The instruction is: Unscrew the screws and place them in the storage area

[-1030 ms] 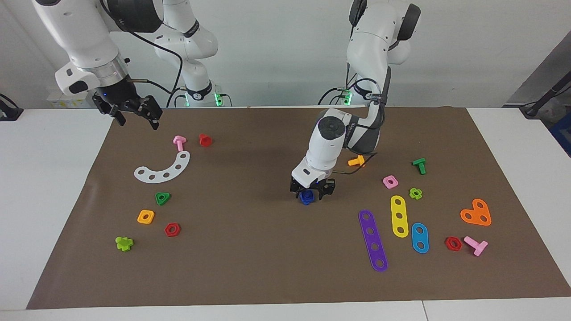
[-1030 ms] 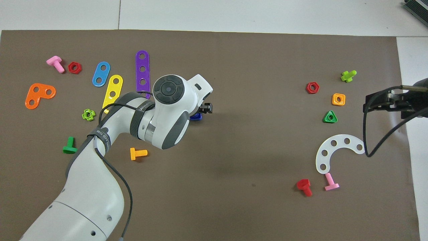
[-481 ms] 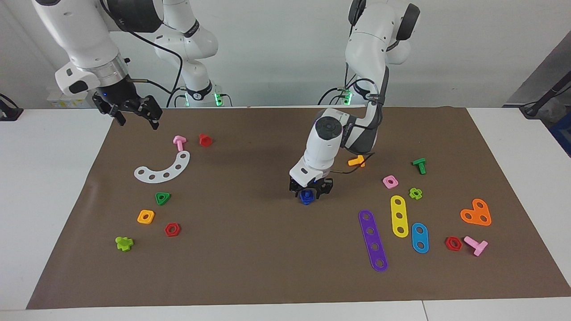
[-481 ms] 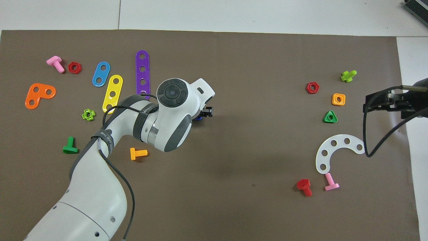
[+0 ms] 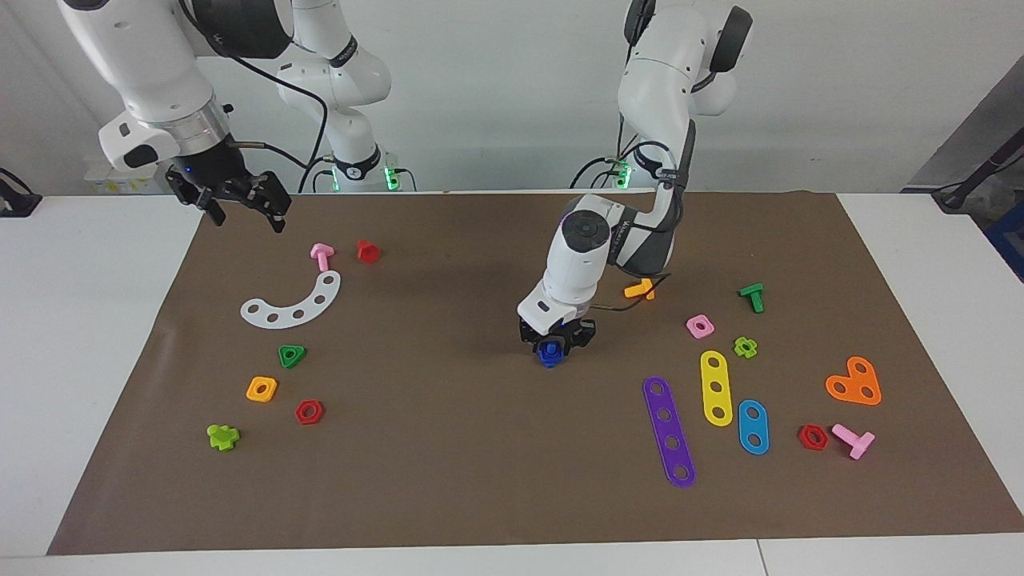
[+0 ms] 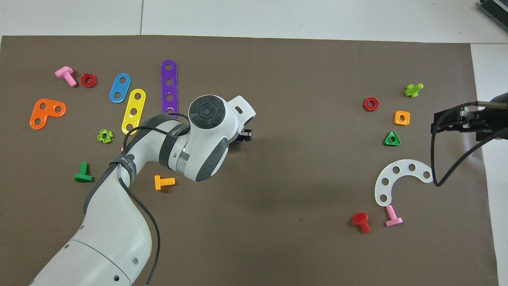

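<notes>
The dark-blue screw (image 5: 550,354) stands on the brown mat (image 5: 448,464) near its middle; in the overhead view only a sliver of the screw (image 6: 237,140) shows past the arm's wrist. My left gripper (image 5: 554,346) points down over it with its fingers closing toward its sides. Loose coloured parts, the storage area, lie in two groups: one by the white curved strip (image 5: 294,306), one by the purple strip (image 5: 669,432). My right gripper (image 5: 240,210) hangs open and waiting above the mat's corner at the right arm's end, holding nothing.
An orange bolt (image 5: 639,290) and a pink nut (image 5: 700,326) lie close to the left arm's wrist. Yellow (image 5: 716,387) and blue (image 5: 753,426) strips lie beside the purple one. A green triangular nut (image 5: 292,355) and an orange nut (image 5: 262,389) lie by the white strip.
The left gripper's fingers have drawn in around the blue screw and its wrist has shifted slightly toward the right arm's end. The right arm has not moved.
</notes>
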Tool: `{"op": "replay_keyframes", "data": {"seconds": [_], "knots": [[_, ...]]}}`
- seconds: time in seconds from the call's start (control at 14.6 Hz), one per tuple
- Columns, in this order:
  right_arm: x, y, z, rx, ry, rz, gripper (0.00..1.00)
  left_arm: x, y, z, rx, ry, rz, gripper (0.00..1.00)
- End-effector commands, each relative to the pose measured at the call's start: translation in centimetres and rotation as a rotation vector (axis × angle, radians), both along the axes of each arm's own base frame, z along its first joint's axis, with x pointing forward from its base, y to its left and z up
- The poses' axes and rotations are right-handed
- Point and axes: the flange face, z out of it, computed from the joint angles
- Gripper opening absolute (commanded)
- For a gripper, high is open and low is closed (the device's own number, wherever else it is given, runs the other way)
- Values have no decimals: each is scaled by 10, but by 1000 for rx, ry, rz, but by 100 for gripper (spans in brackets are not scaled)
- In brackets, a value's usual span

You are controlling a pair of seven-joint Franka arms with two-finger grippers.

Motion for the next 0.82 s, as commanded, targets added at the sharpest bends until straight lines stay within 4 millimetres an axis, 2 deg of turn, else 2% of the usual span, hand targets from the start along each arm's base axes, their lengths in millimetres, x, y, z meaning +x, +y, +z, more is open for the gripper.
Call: {"op": "replay_keyframes", "data": {"seconds": [0.0,0.76], "knots": [[-3,-2,2,18,0,17,100,-5,2,3,27,-5,-15,58],[-3,-2,2,18,0,17,100,5,7,13,27,0,-2,43]]}}
